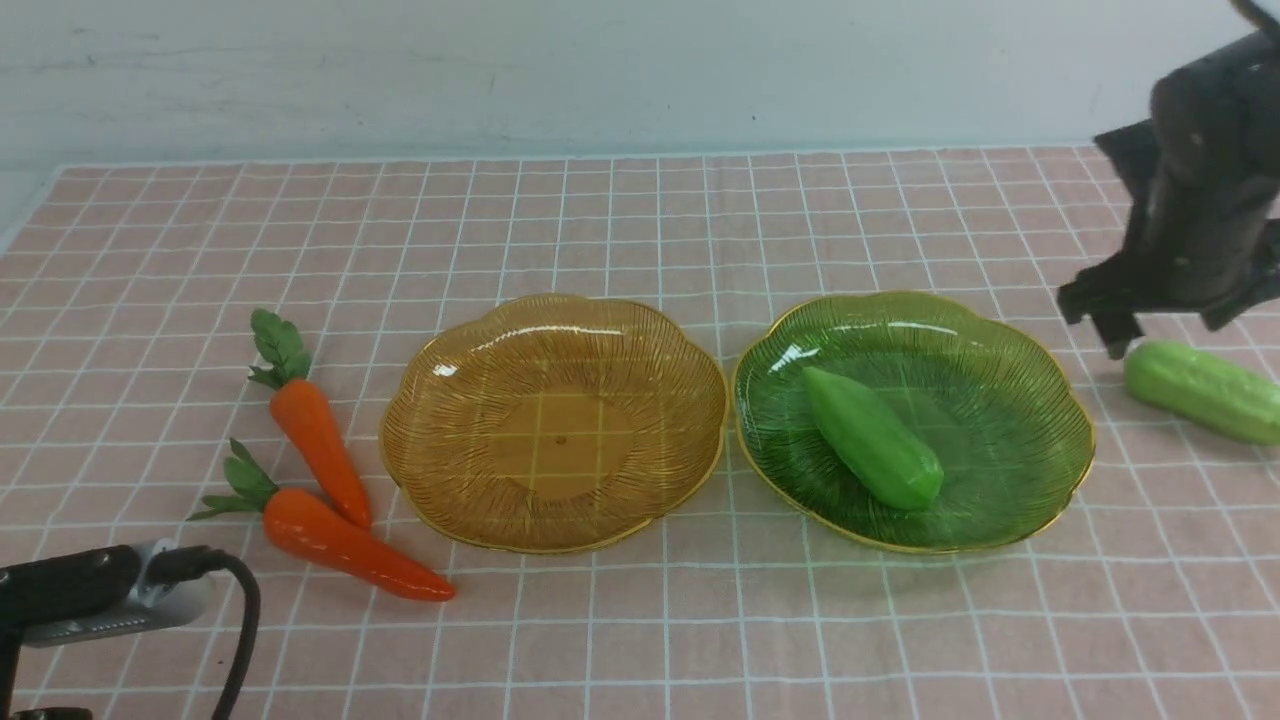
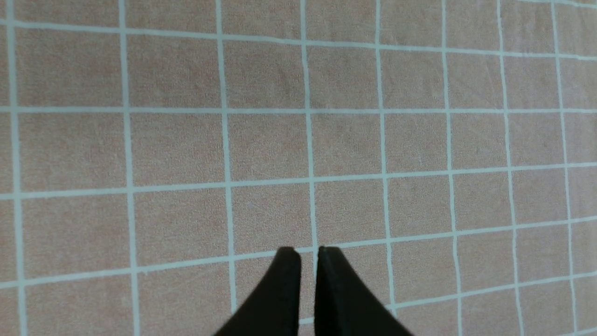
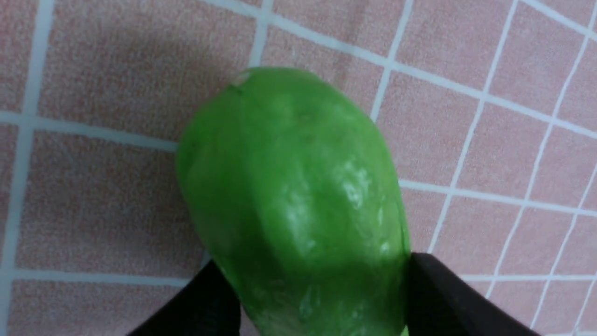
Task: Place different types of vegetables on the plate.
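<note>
Two orange carrots (image 1: 315, 435) (image 1: 350, 550) with green tops lie on the cloth left of an empty amber plate (image 1: 555, 420). One light-green gourd (image 1: 872, 437) rests in the green plate (image 1: 1000, 350). A second gourd (image 1: 1200, 390) lies on the cloth right of that plate. My right gripper (image 1: 1160, 325) is down over its near end. In the right wrist view both black fingers (image 3: 433, 289) stand open on either side of this gourd (image 3: 289, 186). My left gripper (image 2: 308, 252) is shut and empty over bare cloth.
The pink checked tablecloth (image 1: 640, 640) covers the whole table. My left arm's wrist (image 1: 90, 595) and its cable sit at the front left corner, close to the nearer carrot. A pale wall runs behind the table's far edge.
</note>
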Tool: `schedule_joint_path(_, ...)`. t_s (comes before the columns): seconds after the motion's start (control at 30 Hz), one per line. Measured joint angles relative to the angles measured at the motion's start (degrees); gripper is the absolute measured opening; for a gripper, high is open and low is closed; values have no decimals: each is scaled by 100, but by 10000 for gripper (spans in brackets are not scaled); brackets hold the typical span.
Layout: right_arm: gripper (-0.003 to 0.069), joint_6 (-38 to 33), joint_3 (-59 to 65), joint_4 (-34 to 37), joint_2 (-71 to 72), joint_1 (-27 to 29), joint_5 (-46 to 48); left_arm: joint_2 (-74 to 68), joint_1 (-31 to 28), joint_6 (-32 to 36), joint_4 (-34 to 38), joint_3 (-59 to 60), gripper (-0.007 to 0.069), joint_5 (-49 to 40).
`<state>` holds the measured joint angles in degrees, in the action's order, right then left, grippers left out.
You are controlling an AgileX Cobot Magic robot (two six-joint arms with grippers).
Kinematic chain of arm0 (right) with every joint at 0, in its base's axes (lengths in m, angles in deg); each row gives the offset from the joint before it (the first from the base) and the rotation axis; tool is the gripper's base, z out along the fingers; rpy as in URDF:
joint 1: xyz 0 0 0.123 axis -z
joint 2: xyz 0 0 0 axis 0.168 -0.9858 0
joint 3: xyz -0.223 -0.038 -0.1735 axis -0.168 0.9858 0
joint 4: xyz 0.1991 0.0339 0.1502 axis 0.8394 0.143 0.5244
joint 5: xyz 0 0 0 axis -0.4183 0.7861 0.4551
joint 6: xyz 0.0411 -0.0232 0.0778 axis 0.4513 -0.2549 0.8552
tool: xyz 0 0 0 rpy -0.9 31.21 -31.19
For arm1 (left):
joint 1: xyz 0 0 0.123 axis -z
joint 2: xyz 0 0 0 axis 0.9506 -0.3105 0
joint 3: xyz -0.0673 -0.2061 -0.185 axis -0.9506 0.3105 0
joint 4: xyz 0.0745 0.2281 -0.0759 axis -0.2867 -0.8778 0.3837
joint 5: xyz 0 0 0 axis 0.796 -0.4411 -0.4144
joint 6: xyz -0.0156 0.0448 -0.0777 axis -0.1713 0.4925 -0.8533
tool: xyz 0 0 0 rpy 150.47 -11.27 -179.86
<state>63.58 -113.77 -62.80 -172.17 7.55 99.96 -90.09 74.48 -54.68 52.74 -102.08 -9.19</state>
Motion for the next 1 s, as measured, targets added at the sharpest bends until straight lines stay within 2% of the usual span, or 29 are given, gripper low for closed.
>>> schedule_joint_path(0.1,417,0,-472,388,-92,0,637,0,0,0,0,0,38,0)
schedule_joint_path(0.17,417,129,-931,808,-66,0,724,0,0,0,0,0,38,6)
schedule_joint_path(0.33,417,392,-1662,3266,572,-118,785,0,0,-6,0,0,38,106)
schedule_joint_path(0.37,417,392,-1657,3491,651,-173,800,0,0,-67,0,0,38,132)
schedule_joint_path(0.53,417,380,-1185,3720,627,-583,840,0,0,-174,0,0,46,161)
schedule_joint_path(0.67,419,313,-945,3670,450,-885,867,0,0,-176,0,0,120,199)
schedule_joint_path(0.7,437,313,-921,3656,443,-943,861,0,0,-188,0,0,143,199)
schedule_joint_path(0.77,525,362,-909,3676,496,-1030,860,0,0,-233,0,0,177,205)
schedule_joint_path(0.9,615,413,-701,3943,906,-1074,860,0,0,-582,-197,-72,253,302)
schedule_joint_path(1.0,625,413,-258,3970,1699,-1074,860,-69,0,-1169,-775,-382,298,463)
